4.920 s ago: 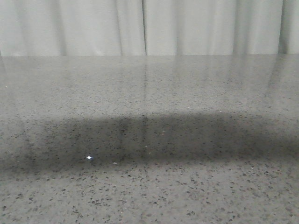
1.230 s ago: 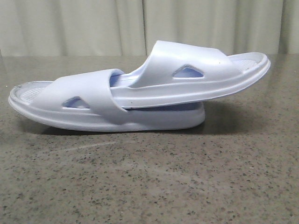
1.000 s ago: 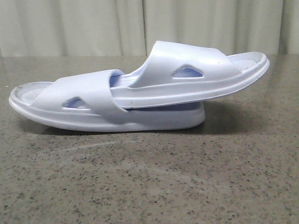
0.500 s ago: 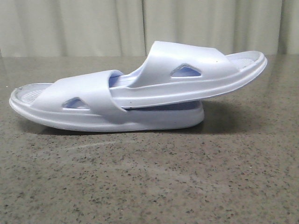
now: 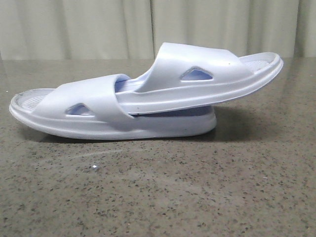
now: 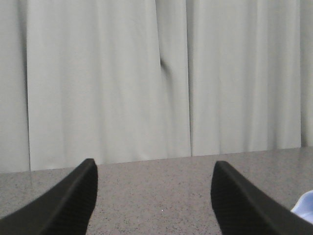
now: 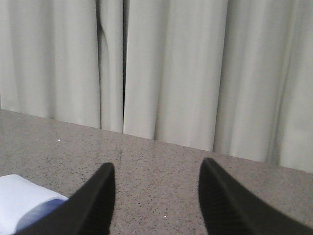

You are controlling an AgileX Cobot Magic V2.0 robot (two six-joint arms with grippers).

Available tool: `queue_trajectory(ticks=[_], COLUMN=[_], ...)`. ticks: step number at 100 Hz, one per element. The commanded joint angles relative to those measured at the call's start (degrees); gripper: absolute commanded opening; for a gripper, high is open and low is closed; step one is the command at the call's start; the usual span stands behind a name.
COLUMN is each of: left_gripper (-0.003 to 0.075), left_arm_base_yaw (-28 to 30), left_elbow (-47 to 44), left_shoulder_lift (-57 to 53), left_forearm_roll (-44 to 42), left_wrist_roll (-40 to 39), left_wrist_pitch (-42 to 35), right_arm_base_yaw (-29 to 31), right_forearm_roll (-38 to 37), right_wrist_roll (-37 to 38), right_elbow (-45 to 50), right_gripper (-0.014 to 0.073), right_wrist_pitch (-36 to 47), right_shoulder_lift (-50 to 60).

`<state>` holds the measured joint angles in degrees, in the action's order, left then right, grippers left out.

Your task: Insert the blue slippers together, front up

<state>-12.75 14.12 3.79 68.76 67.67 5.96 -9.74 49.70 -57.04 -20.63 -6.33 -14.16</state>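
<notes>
Two pale blue-white slippers lie nested on the table in the front view. The lower slipper [image 5: 94, 116] rests flat, its toe to the left. The upper slipper [image 5: 207, 79] has its heel pushed under the lower one's strap, and its toe juts up to the right, clear of the table. No gripper shows in the front view. My left gripper [image 6: 154, 169] is open and empty, with a sliver of a slipper [image 6: 305, 210] beside one finger. My right gripper [image 7: 156, 169] is open and empty, with a slipper end [image 7: 24, 200] beside one finger.
The speckled grey stone table [image 5: 158, 192] fills the front view. Pale curtains [image 5: 98, 29] hang along its far edge, and they also show in the left wrist view [image 6: 98, 78] and the right wrist view [image 7: 186, 68].
Earlier the front view showed only bare table; the nested slippers are in it now. In the last second the upper slipper's toe has shifted slightly.
</notes>
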Motion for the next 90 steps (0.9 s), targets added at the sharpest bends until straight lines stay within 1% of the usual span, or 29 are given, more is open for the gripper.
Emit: queue_trajectory(ticks=[1,7,8,9,13,14,20,29,90], left_gripper=[0.0356,0.0298,0.0281,0.0272,0.0219,0.021,0.0127,0.0013,0.0016], left_arm_base_yaw=[-0.52,-0.52,-0.52,-0.52,-0.52,-0.52,-0.52,-0.52,-0.52], left_elbow=[0.85,0.56,0.43,0.34,0.3,0.26,0.16,0.16,0.16], left_shoulder_lift=[0.62,0.62,0.62,0.62,0.62,0.62,0.62,0.62,0.62], left_forearm_roll=[0.21,0.21,0.21,0.21,0.21,0.21,0.21,0.21,0.33], left_wrist_roll=[0.09,0.09,0.09,0.09,0.09,0.09,0.09,0.09,0.09], left_wrist_pitch=[-1.47,-1.47,-1.47,-1.47,-1.47,-1.47,-1.47,-1.47,-1.47], right_arm_base_yaw=[0.0,0.0,0.0,0.0,0.0,0.0,0.0,0.0,0.0], right_forearm_roll=[-0.23,-0.23,-0.23,-0.23,-0.23,-0.23,-0.23,-0.23,-0.23], right_wrist_roll=[-0.95,-0.95,-0.95,-0.95,-0.95,-0.95,-0.95,-0.95,-0.95], right_elbow=[-1.52,-1.52,-1.52,-1.52,-1.52,-1.52,-1.52,-1.52,-1.52], right_gripper=[0.0153,0.007,0.0041,0.0041,-0.0023,-0.0023,-0.0097,-0.0107,-0.0107], right_wrist_pitch=[2.94,2.94,2.94,2.94,2.94,2.94,2.94,2.69,1.98], right_shoulder_lift=[-0.44,-0.44,-0.44,-0.44,-0.44,-0.44,-0.44,-0.44,-0.44])
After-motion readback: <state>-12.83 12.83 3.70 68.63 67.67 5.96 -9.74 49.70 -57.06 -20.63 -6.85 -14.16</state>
